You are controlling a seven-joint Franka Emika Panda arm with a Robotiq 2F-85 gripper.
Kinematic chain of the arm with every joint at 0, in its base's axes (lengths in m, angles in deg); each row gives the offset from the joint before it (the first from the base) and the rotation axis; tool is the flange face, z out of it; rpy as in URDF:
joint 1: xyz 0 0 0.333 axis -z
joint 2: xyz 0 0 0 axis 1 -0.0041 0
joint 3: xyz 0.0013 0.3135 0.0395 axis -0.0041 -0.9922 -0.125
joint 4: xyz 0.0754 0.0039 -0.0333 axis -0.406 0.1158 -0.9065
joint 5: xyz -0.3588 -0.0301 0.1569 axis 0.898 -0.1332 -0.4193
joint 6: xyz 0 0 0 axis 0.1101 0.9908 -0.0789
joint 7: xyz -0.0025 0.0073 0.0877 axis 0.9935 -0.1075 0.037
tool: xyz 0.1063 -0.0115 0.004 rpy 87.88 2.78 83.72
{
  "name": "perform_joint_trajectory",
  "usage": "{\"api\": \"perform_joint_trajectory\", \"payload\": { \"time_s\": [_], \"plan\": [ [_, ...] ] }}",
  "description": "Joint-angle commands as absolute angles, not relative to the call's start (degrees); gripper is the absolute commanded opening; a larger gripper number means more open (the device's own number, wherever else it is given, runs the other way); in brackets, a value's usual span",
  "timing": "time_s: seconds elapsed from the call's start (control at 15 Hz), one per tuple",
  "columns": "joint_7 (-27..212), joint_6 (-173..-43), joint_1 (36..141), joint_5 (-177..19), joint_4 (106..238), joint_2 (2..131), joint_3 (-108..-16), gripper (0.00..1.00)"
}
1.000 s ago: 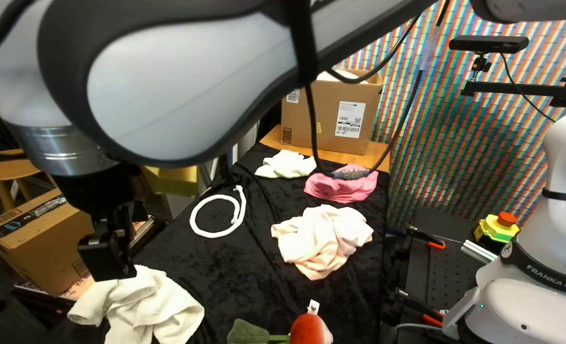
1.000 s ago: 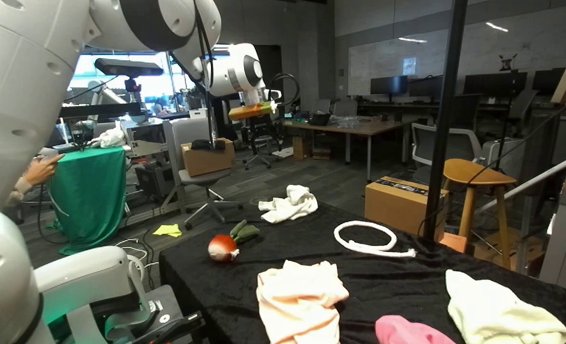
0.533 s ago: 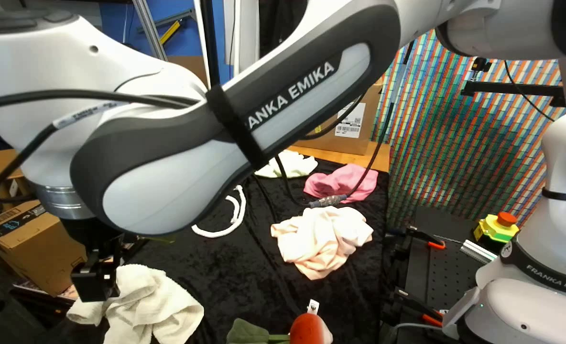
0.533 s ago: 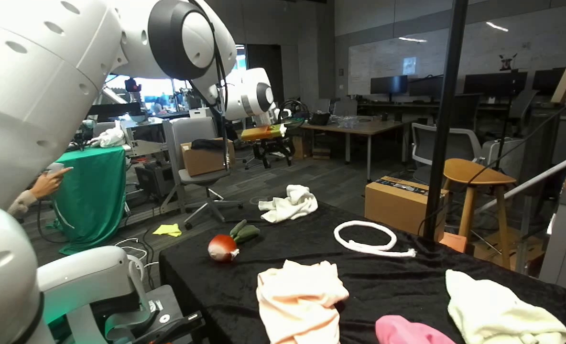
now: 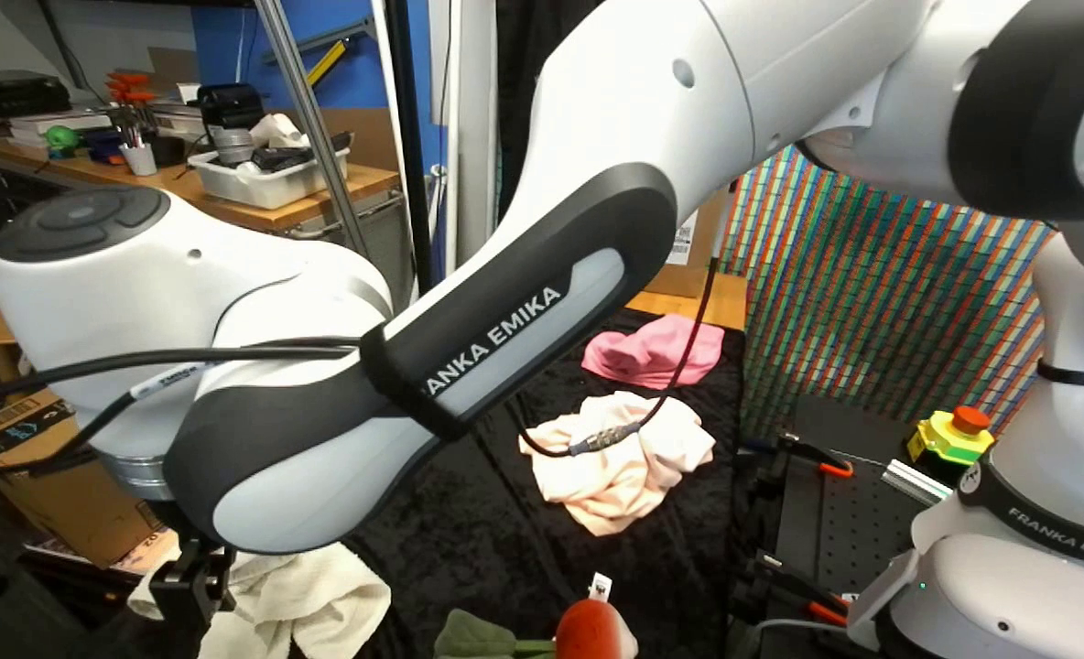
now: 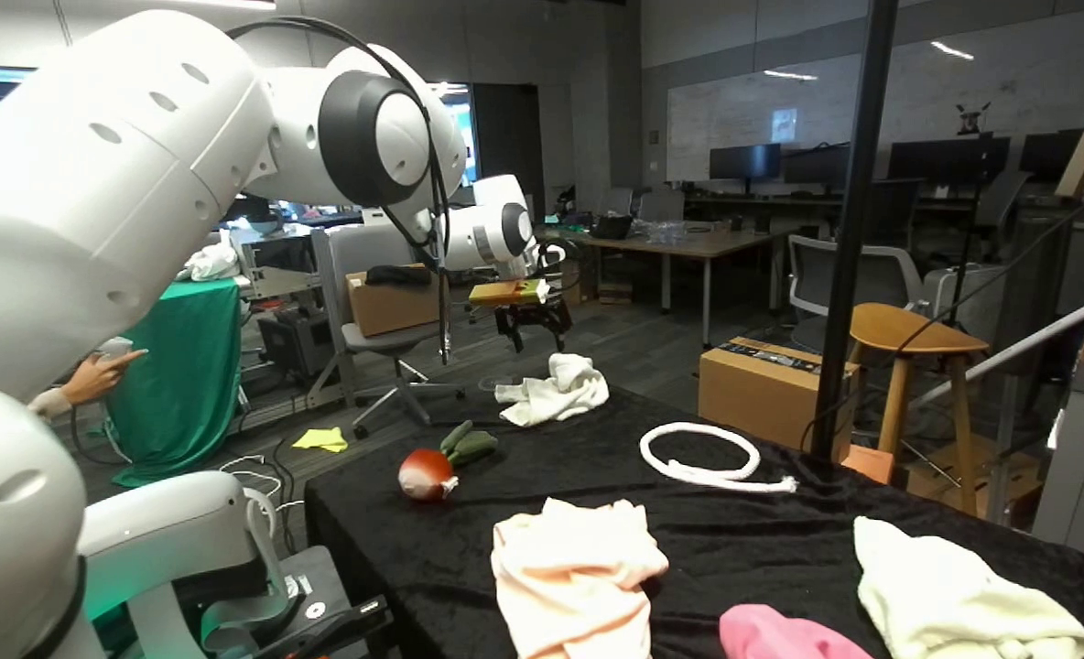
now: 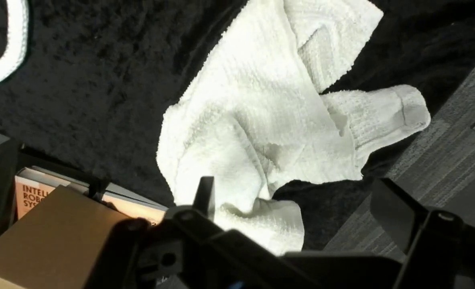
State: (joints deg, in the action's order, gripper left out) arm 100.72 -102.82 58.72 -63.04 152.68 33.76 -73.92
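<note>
My gripper point(image 7: 297, 196) stands open, its fingers wide apart with nothing between them. Below it in the wrist view lies a rumpled white towel point(image 7: 269, 100), part of it under the left finger. An exterior view shows the gripper point(image 6: 539, 339) just above and apart from the white towel point(image 6: 556, 394), at the far edge of the black-covered table point(image 6: 460, 567). Nearby are a red-and-white plush vegetable point(image 6: 426, 476) with green leaves and a coiled white rope point(image 6: 734, 481). A peach cloth point(image 6: 574, 577), a pink cloth point(image 6: 785, 636) and a pale green cloth point(image 6: 954, 586) lie nearer that camera.
Beyond the table edge a cardboard box point(image 6: 762, 394) stands on the floor, with books point(image 7: 129, 202) beside the box in the wrist view. A black pole point(image 6: 849, 229) rises at the table's side. In an exterior view the arm's cable point(image 5: 611, 437) hangs over the peach cloth.
The arm has come down, bringing my gripper lower and nearer the white towel, and slightly rightward in an exterior view. The jaws stay open, and the things on the table have not moved.
</note>
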Motion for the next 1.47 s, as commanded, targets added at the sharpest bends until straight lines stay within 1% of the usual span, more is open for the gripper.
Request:
{"api": "perform_joint_trajectory", "payload": {
  "time_s": [0.0, 0.27, 0.67, 1.0, 1.27, 1.33, 1.4],
  "plan": [
    [101.02, -102.7, 57.96, -64.53, 147.28, 29.35, -72.57, 1.0],
    [102.06, -108.51, 59.01, -62.75, 149.2, 28.4, -72.77, 1.0],
    [104.66, -115.12, 58.22, -60.29, 149.97, 25.98, -68.86, 1.0],
    [107.75, -118.42, 57.41, -58.65, 150.04, 24.69, -65.17, 1.0],
    [108.79, -119.53, 57.35, -59.19, 150.34, 24.59, -64.61, 1.0],
    [108.97, -119.62, 57.32, -59.25, 150.59, 24.77, -64.65, 0.93],
    [109.06, -119.63, 57.37, -59.35, 150.64, 24.75, -64.81, 0.73]
  ]
}}
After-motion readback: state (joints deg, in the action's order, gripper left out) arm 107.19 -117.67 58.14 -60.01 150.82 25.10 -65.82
